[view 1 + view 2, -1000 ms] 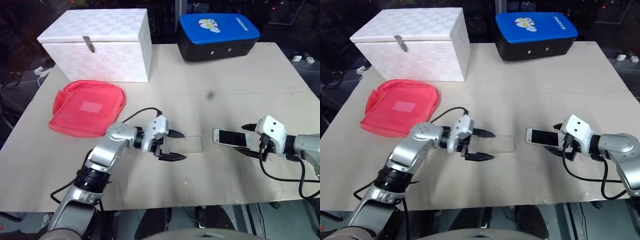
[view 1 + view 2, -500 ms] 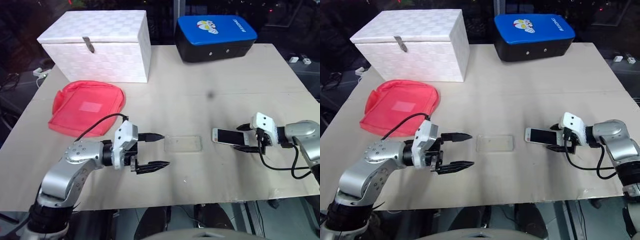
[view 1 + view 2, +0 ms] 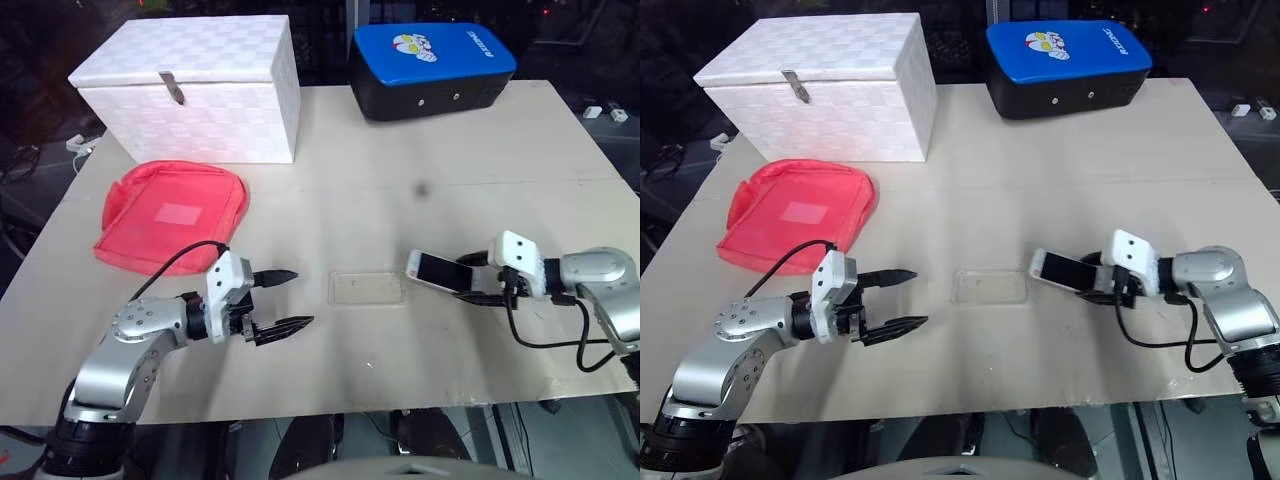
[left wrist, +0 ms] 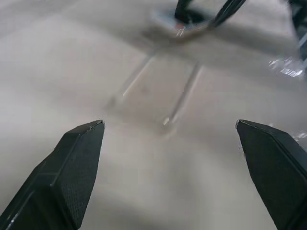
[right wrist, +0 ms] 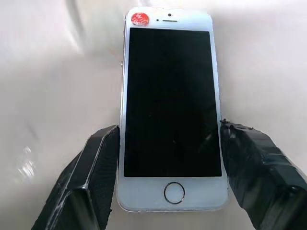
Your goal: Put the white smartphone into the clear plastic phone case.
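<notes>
White smartphone [image 5: 170, 103] sat screen-up between right gripper [image 3: 478, 278] fingers, both pads against its long edges, just right of clear plastic phone case [image 3: 367, 287]. Case lay flat on table [image 3: 430, 150]. Left gripper [image 3: 282, 301], jaws wide apart and empty, hovered left of case

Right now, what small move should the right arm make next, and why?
Probably carry the white smartphone left over the clear plastic phone case. The right end effector grips its edges, screen up, and the case lies open on the table beside it.
</notes>
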